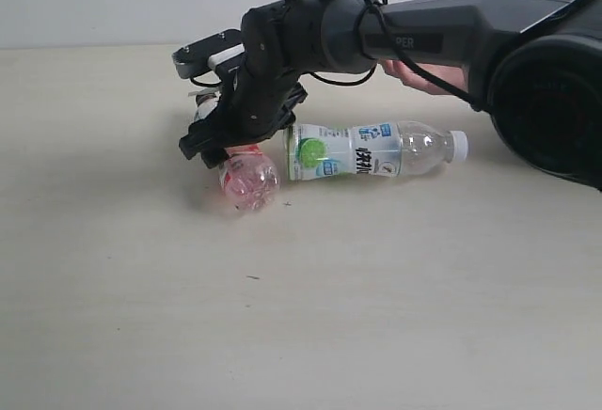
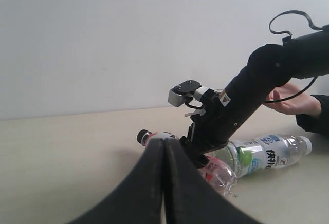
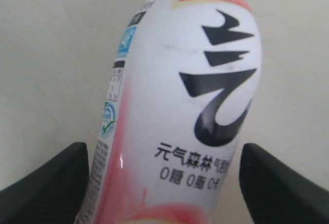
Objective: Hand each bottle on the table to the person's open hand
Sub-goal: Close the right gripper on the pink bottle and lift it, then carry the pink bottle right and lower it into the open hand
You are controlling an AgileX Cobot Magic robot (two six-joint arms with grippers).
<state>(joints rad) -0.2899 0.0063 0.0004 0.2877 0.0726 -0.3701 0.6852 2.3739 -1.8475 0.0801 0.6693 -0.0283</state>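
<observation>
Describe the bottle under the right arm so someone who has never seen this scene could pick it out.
On the pale table, follow the black right arm down to its open jaws: the pink bottle lies on its side between them. The lime-marked bottle beside it is clear with a white cap; this one is pink-tinted with a black cap.
</observation>
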